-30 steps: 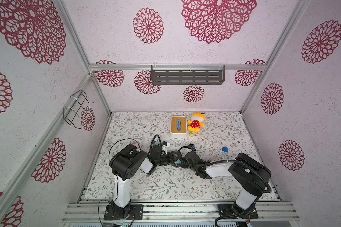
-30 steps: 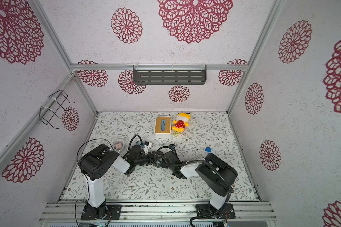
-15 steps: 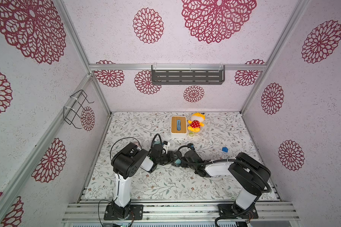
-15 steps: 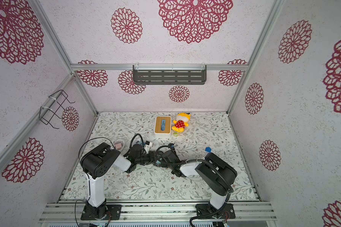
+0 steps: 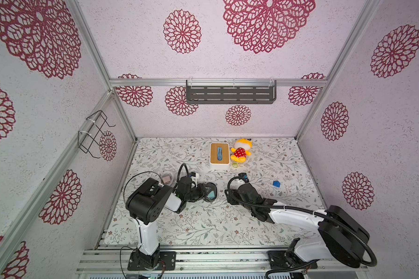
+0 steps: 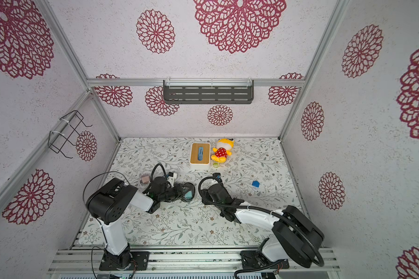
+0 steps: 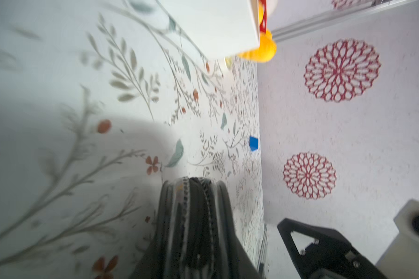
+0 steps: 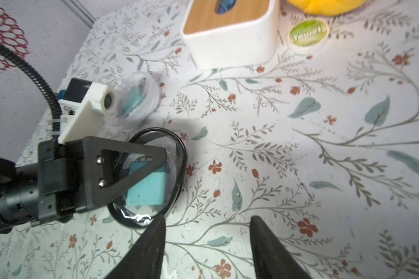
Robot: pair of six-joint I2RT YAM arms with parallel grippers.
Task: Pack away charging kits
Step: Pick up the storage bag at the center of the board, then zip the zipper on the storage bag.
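Right gripper (image 8: 207, 219) backed away from pouch (image 8: 177, 149), fingers spread, empty. Left gripper (image 8: 153, 161) clamped black-rimmed clear pouch; teal cube adapter (image 8: 146, 187) lay inside.

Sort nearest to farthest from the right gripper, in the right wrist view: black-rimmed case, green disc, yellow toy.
1. Black-rimmed clear round case holding a teal cube plug adapter, beside the right gripper.
2. Round green disc, farther ahead.
3. Yellow plush toy, just beyond the disc.

The small green disc (image 8: 309, 32) has one white word that looks like "Towel". Its smaller print is too blurry.
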